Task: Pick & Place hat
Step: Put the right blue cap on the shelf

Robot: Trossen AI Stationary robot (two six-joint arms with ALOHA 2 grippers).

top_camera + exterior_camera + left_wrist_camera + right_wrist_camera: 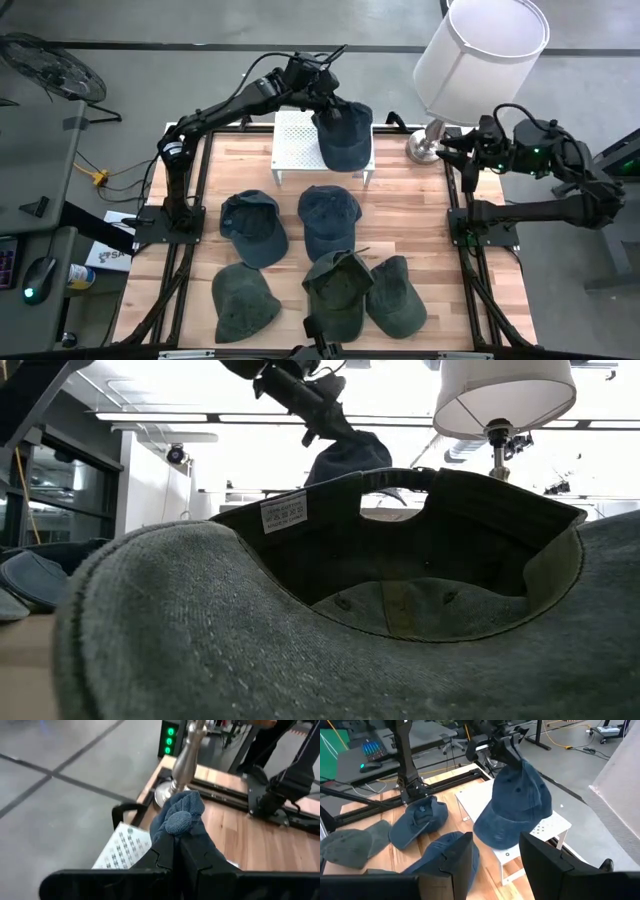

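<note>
Blue cap (345, 135) hangs pinched in the left gripper (325, 103) above the white stand (292, 140), placement pending a lowering and release.

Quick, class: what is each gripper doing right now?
Left gripper: shut on the blue hat, above the white stand.
Right gripper: open, empty, beside the lamp.

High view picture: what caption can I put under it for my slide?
Left tool holds a blue hat over the white stand; five more hats wait on the table.
</note>
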